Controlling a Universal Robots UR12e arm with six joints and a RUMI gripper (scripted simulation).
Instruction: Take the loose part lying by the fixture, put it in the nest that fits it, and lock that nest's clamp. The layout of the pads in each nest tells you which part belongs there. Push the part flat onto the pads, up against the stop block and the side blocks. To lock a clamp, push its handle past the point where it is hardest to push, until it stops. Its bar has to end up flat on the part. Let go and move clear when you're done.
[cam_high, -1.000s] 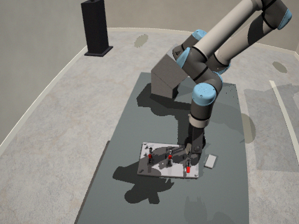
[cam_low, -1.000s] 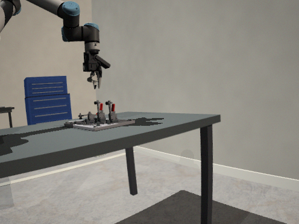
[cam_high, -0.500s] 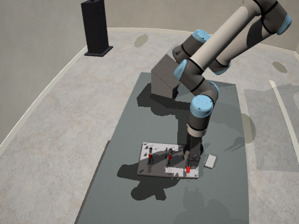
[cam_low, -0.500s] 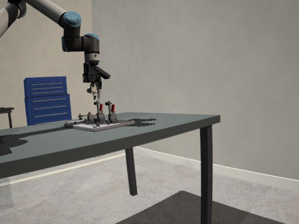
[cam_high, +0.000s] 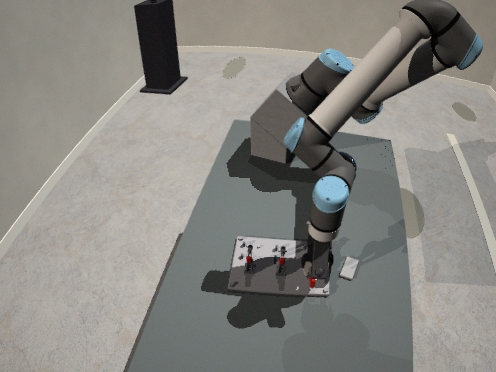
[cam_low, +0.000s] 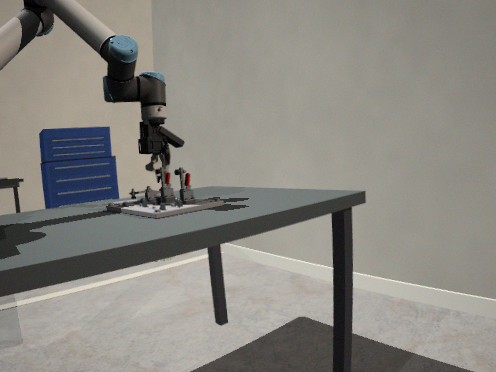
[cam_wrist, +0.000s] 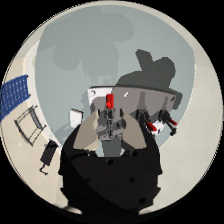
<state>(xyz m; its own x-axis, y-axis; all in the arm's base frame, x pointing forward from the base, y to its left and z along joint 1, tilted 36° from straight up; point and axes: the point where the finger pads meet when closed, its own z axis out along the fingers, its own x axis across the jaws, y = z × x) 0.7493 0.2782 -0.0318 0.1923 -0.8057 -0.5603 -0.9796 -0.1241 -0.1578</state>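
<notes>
While my gripper (cam_high: 314, 272) (cam_low: 160, 176) (cam_wrist: 109, 109) hangs pointing down over the fixture plate (cam_high: 265, 286) (cam_low: 157, 214) (cam_wrist: 131, 102), its 2 fingers stand partly open with nothing gripped between them. The loose part (cam_high: 349, 268) (cam_wrist: 76, 117), a pale flat block, lies on the table (cam_high: 190, 340) (cam_low: 280, 201) (cam_wrist: 60, 95) just beside the plate, apart from it and from my fingers, and it sits in none of the nests. I count 3 clamps on the plate, each with a red handle. The end handle (cam_high: 312, 283) (cam_wrist: 109, 101), on the side nearest the loose part, shows just beyond my fingertips in the wrist view; I cannot tell whether I touch that clamp. The middle handle (cam_high: 282, 261) (cam_wrist: 151, 126) and the far handle (cam_high: 249, 260) (cam_wrist: 173, 121) are off to one side of my fingers. From the exterior, 2 red handles stand upright, and their clamp bars are raised. My own body hides part of the end nest from above, and the pads are too small to make out. Behind the table stands a blue cabinet (cam_low: 80, 180) (cam_wrist: 15, 95).
</notes>
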